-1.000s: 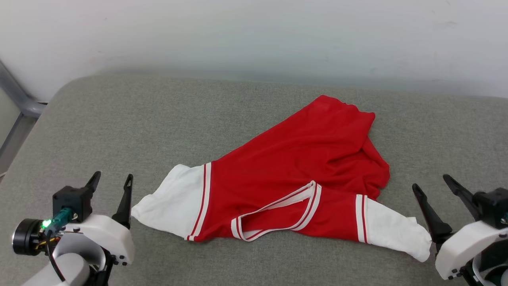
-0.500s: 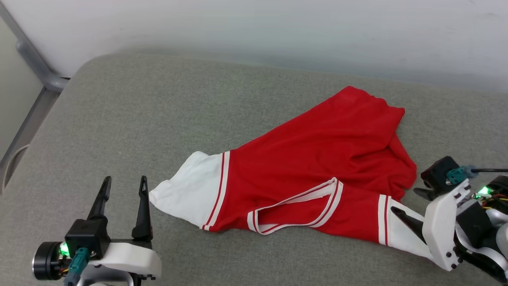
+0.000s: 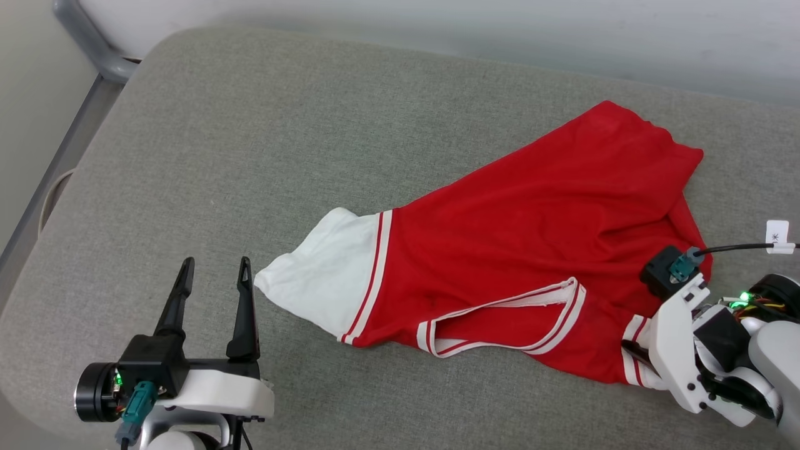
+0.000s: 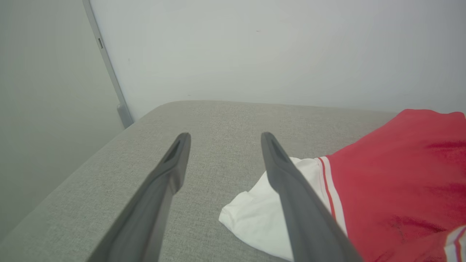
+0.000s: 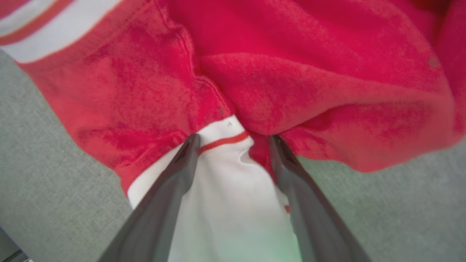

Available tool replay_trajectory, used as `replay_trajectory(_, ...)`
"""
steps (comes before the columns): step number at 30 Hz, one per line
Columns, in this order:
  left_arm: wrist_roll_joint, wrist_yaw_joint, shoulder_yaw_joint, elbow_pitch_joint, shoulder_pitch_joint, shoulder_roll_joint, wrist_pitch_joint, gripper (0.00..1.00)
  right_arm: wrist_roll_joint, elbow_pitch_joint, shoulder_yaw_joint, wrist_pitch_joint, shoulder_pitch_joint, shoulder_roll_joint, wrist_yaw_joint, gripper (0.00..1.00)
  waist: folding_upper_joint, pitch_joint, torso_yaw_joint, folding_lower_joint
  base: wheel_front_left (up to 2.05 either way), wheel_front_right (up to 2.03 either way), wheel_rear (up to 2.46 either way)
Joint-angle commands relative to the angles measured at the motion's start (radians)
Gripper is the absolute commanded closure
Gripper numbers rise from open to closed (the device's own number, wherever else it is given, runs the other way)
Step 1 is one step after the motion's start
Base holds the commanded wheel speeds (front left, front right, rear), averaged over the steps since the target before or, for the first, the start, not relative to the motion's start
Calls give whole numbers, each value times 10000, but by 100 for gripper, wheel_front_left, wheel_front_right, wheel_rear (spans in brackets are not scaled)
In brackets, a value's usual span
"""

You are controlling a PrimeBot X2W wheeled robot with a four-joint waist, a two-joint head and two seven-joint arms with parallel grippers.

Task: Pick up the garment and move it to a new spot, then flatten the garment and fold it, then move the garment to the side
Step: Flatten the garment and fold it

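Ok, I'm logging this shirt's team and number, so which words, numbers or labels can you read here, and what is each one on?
Red jersey shirt with white sleeves: no lettering or number shows on the side facing up.
Small white tag on the black cable, at the right of the head view: a dark mark, too small to read.
No readable text anywhere else.

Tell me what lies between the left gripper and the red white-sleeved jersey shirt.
Only bare grey fabric cushion separates the left gripper from the red jersey shirt, in the head view.
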Motion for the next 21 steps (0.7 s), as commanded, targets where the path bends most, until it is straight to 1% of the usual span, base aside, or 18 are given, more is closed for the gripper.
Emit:
replay_trajectory(1, 141, -146, 164, 65, -78, -155, -23, 0, 180, 434, 665, -33, 369, 370, -1, 0, 0, 99, 90, 0, 0, 0, 0)
replay_trajectory(3, 332, -348, 372, 152, -68, -361, -23, 0, 353, 588, 1092, -358, 223, 497, 13, 0, 0, 117, 90, 0, 0, 0, 0)
replay_trajectory(4, 415, -443, 496, 181, -46, -452, -23, 0, 426, 647, 1170, -544, 87, 503, 13, 90, 0, 112, 71, 0, 0, 0, 0)
replay_trajectory(5, 499, -531, 590, 216, -17, -535, -23, 0, 495, 687, 1208, -796, -121, 494, 13, 100, 0, 97, 46, 0, 0, 0, 0)
replay_trajectory(10, 875, -926, 1103, 381, 183, -851, -23, 0, 377, 1124, 616, -2405, -1423, 333, -12, 100, 0, -136, -132, 0, 0, 0, 0)
replay_trajectory(14, 1148, -1172, 1401, 499, 365, -1054, -23, 0, 240, 1424, 168, -3671, -1851, 534, -7, 100, 0, -456, -272, 0, 0, 0, 0)
replay_trajectory(17, 1302, -1299, 1580, 557, 503, -1164, -23, 0, 14, 1445, -18, -4430, -1814, 481, -7, 100, 0, -746, -399, 0, 0, 0, 0)
replay_trajectory(21, 1504, -1439, 1813, 630, 842, -1320, -23, 0, -251, 1132, 1, -5062, -1023, 379, -7, 100, 0, -1149, -626, 0, 0, 0, 0)
